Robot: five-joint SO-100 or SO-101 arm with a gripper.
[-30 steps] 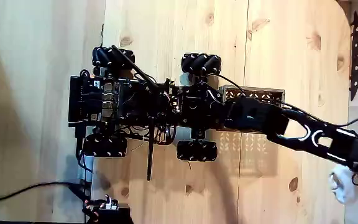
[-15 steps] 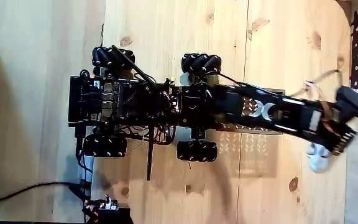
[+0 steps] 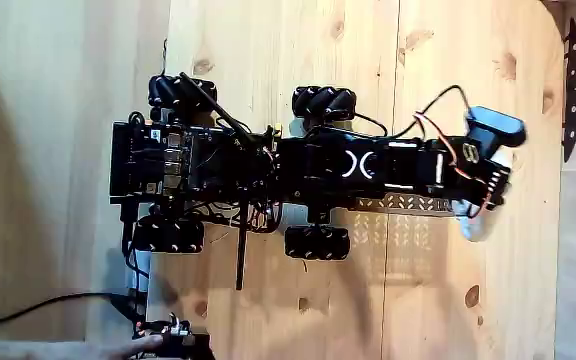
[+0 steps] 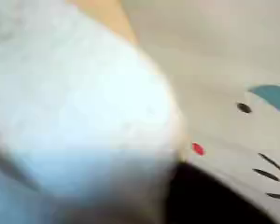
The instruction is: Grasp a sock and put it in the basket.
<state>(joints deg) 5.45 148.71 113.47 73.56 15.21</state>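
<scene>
**Fixed view entry: sock in transit above the basket end**

Item 1, claw [image 3: 480, 205]. It is hanging at the far right end of the black arm [image 3: 388, 168], which is reaching out from the wheeled robot base [image 3: 218, 165] across the wooden table [image 3: 288, 60]. Its jaws are appearing closed around a pale lump; the exact gap between the fingers is too small to read from above.

Item 2, sock [image 3: 475, 222]. Whitish, soft and lumpy, it is dangling just under and slightly below the claw in the fixed view, held at the fingertips. In the wrist view the sock [image 4: 75, 103] is crowding right against the lens as a blurred pale mass, which is agreeing with a hold on it.

Item 3, basket [image 3: 408, 235]. Perforated metal, it is lying beneath the arm, its near end just beside and inward of the claw.

Handling note, as a judgement: the sock is looking very light and limp, neither fragile nor slippery, but prone to sagging and slipping out if pinched by a loose edge. A pinch across the bunched middle, gathering several folds, is seeming the safest hold.
</scene>
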